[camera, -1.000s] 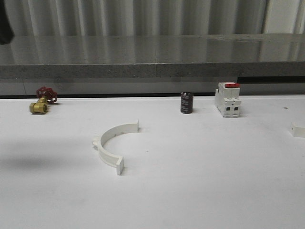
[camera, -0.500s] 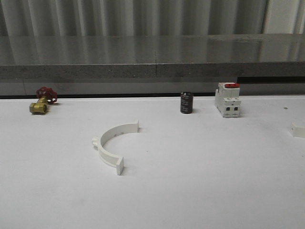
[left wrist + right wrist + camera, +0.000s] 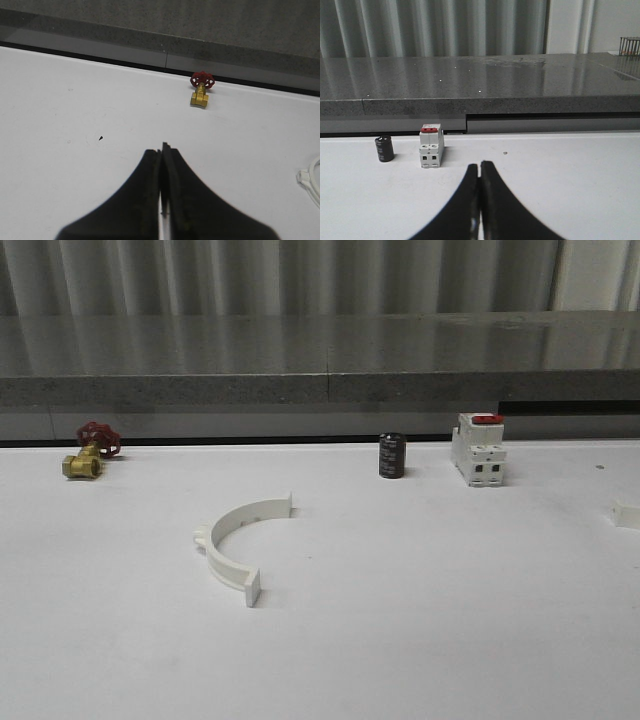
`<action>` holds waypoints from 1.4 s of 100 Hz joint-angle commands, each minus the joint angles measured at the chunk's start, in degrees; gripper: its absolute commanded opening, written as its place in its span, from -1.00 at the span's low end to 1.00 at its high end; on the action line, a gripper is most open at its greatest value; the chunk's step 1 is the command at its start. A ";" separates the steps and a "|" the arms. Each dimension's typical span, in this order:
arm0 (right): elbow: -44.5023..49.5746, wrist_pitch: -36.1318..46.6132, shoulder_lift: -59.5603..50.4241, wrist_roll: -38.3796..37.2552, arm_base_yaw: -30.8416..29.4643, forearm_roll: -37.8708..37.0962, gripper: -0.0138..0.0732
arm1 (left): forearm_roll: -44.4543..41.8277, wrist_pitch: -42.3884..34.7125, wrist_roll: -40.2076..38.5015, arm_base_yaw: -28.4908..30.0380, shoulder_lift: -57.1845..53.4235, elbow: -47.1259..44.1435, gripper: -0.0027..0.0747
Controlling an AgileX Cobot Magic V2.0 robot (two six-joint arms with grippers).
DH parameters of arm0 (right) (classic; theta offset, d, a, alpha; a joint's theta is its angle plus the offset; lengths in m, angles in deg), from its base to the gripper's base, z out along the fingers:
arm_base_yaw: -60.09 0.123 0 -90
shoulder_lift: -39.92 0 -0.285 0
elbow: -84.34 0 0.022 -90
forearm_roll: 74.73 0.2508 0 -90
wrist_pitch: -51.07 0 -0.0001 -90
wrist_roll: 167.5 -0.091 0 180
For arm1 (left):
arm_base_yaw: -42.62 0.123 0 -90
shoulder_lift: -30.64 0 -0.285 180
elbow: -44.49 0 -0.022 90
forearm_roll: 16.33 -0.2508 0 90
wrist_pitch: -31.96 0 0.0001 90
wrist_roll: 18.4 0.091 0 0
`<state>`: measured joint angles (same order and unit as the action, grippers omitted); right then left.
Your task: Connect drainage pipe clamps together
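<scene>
One white half-ring drainage pipe clamp [image 3: 235, 545] lies flat on the white table, left of centre, its open side facing right. A sliver of it [image 3: 312, 180] shows at the edge of the left wrist view. A small white piece [image 3: 627, 513] sits at the front view's right edge, cut off by the frame; I cannot tell what it is. My left gripper [image 3: 162, 148] is shut and empty above bare table, some way from the clamp. My right gripper [image 3: 480, 165] is also shut and empty, hanging over bare table in front of the switch block.
A brass valve with a red handwheel [image 3: 88, 450] [image 3: 201, 89] stands at the back left. A black cylinder [image 3: 391, 456] [image 3: 384, 149] and a white switch block with a red top [image 3: 477, 449] [image 3: 431, 146] stand at the back. A grey stone ledge [image 3: 320, 360] runs behind the table.
A dark arm part at the front view's top left corner and its shadow on the left of the table have gone. The clamp and other objects have not moved.
</scene>
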<state>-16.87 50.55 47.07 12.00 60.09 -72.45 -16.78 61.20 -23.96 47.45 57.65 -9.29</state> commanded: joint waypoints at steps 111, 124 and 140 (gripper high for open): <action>-44.82 -37.51 50.56 0.50 -0.04 -0.09 0.62 | -0.72 -4.83 0.01 0.06 -7.66 -2.53 -0.99; -49.50 -42.99 57.32 0.13 -0.14 -0.09 0.61 | -0.72 -4.83 0.01 0.06 -7.66 -2.53 -0.99; -55.59 -51.87 65.51 -5.42 -0.91 -0.34 0.61 | -0.72 -4.83 0.01 0.06 -7.66 -2.53 -0.99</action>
<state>-68.09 0.85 109.88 9.63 60.07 -72.45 -17.63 60.66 -23.93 47.45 49.39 -13.36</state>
